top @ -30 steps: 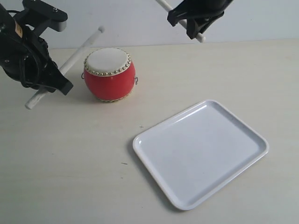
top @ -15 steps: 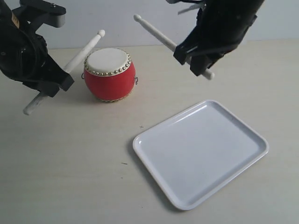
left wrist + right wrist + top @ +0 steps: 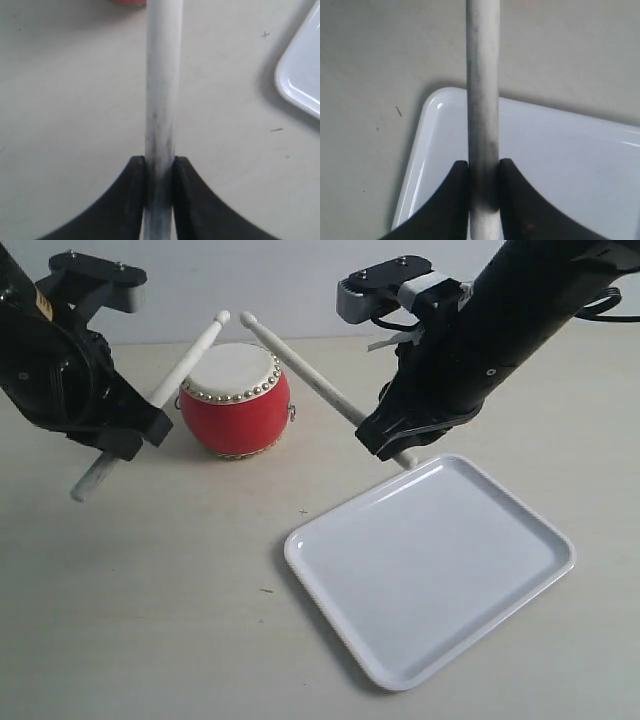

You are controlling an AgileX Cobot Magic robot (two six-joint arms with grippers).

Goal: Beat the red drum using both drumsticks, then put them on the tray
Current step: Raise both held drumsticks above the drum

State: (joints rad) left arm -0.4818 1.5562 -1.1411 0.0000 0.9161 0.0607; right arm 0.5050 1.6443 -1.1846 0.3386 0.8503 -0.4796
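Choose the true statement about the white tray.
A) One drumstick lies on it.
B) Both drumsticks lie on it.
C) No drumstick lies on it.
C: the white tray is bare; the left gripper clamps the left drumstick and the right gripper clamps the right drumstick.

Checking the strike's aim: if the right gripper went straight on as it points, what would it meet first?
Depth is unclear, so what the right gripper would meet first can't be told from these views.
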